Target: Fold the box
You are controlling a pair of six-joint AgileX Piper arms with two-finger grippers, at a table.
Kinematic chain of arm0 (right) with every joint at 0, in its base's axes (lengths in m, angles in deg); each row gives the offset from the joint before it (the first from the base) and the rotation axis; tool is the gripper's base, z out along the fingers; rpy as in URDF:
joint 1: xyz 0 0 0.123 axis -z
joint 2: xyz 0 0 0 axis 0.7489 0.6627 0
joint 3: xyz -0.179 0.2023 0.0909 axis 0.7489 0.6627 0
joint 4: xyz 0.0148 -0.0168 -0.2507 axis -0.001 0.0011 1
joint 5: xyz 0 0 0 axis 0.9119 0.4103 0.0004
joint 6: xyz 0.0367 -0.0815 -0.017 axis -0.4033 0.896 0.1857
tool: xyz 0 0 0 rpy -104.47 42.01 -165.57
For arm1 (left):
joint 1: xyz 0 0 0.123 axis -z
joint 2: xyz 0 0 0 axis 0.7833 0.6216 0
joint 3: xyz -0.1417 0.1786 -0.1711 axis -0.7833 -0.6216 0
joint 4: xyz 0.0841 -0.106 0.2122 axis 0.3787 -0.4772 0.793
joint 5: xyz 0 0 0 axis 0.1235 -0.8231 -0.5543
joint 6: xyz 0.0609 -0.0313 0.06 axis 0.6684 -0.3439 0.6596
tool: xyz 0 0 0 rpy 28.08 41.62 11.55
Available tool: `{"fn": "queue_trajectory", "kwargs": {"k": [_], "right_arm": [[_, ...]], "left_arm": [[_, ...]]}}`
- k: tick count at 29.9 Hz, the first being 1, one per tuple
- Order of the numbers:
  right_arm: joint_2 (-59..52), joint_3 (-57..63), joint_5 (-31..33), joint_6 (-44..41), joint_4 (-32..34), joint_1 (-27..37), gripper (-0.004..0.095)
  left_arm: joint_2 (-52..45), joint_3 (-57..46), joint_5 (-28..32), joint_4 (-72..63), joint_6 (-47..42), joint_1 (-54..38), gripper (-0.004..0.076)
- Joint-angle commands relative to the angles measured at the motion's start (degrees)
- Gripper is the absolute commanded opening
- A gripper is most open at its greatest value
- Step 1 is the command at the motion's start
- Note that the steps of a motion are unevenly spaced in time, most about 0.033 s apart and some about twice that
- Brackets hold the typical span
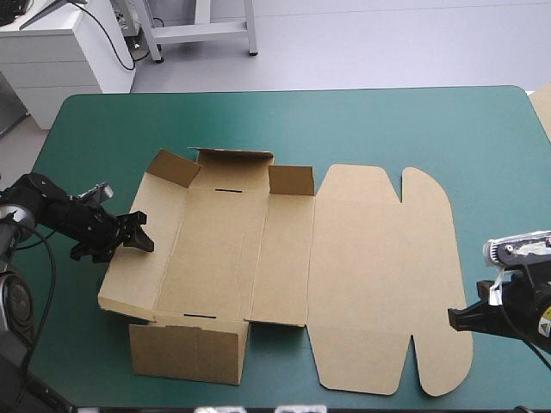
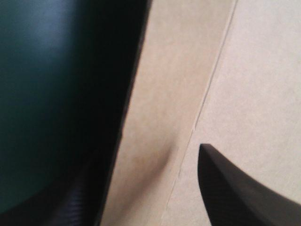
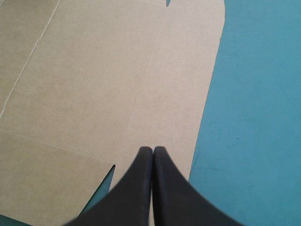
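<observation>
Box [image 1: 284, 258] mid-table, partly raised: left pincer [image 1: 138, 236] at its left wall, right pincer [image 1: 455, 317] at the lid's edge.
The brown board lies on the teal-green table [image 1: 387, 120], with the left wall [image 1: 138, 267] and far flaps up and the lid [image 1: 379, 258] flat to the right. The left pincer's black fingers [image 2: 235, 188] stand wide apart, straddling the wall's edge. The right pincer is pressed together and empty, its tip just over the lid's outer edge.
</observation>
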Motion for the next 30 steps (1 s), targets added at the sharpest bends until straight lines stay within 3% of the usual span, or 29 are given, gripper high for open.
{"fn": "queue_trajectory", "kwargs": {"k": [1,6,13,22,30], "right_arm": [[0.15,-1.13,-1.86,0.3,0.93,0.38,-0.0019],[0.15,-1.13,-1.86,0.3,0.93,0.38,-0.0019],[0.15,-1.13,-2.07,0.03,0.93,0.38,-0.0019],[0.15,-1.13,-3.03,-0.41,0.93,0.38,-0.0019],[0.15,-1.13,-3.07,-0.41,0.93,0.38,-0.0019]], "left_arm": [[-3.28,0.88,-5.6,-2.73,-3.38,0.33,0.0421],[-4.42,0.88,-5.6,-3.32,-3.38,0.33,0.038],[-4.42,-0.66,-5.6,-5.23,-2.98,1.37,0.0135],[-4.79,-2.01,-5.6,-2.7,0.79,7.18,-0.0007],[-5.76,0.37,-5.6,-0.17,2.59,8.0,-0.0008]]}}
